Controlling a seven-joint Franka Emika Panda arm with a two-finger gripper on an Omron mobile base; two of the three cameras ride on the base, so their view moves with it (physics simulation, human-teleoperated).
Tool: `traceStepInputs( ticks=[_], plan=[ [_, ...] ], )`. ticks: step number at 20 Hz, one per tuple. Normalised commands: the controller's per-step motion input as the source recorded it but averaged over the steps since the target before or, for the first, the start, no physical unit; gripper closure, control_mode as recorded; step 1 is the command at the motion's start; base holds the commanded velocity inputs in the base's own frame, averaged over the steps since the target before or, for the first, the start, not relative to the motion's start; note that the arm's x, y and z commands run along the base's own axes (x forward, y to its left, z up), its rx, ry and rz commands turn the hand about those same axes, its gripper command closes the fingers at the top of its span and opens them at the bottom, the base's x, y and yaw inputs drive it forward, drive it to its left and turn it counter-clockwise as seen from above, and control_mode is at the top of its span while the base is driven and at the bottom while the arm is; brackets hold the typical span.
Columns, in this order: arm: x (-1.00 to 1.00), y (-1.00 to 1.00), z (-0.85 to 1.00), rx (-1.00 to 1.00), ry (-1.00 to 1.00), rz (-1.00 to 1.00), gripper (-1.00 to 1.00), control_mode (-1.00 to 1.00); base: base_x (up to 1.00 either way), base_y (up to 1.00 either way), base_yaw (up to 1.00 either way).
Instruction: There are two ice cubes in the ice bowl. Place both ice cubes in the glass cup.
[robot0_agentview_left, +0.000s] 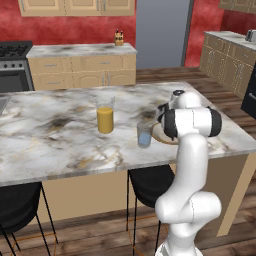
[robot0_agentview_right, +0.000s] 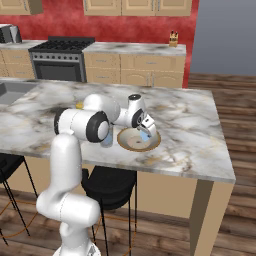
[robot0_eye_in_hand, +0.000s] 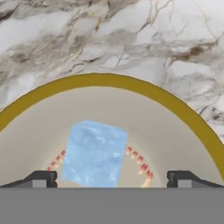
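Gripper (robot0_eye_in_hand: 112, 178), jaws spread, straddles an ice cube (robot0_eye_in_hand: 95, 153) inside the ice bowl (robot0_eye_in_hand: 175, 109) near the counter's (robot0_agentview_right: 190, 125) front edge.

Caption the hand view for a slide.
Open gripper poised over a pale-blue ice cube lying in the tan ice bowl on marble counter.

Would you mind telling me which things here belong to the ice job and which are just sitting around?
Part of the job:
- ice cube, lying in the bowl between the open gripper's fingertips
- bowl, tan-rimmed
- cup, short and grey, beside the bowl

Just lying about:
- juice glass on the counter
- stools under the counter
- stove by the far wall
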Motion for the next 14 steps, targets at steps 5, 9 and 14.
traceStepInputs(
  ticks=[5,9,14],
  plan=[
    [0.06,0.00,-0.20,0.00,0.03,0.00,-1.00,-1.00,0.00,0.00,0.00],
    [0.07,0.00,-0.14,0.00,0.00,0.00,-1.00,-1.00,0.00,0.00,0.00],
    [0.07,0.00,-0.11,0.00,0.00,0.00,-1.00,-1.00,0.00,0.00,0.00]
  ],
)
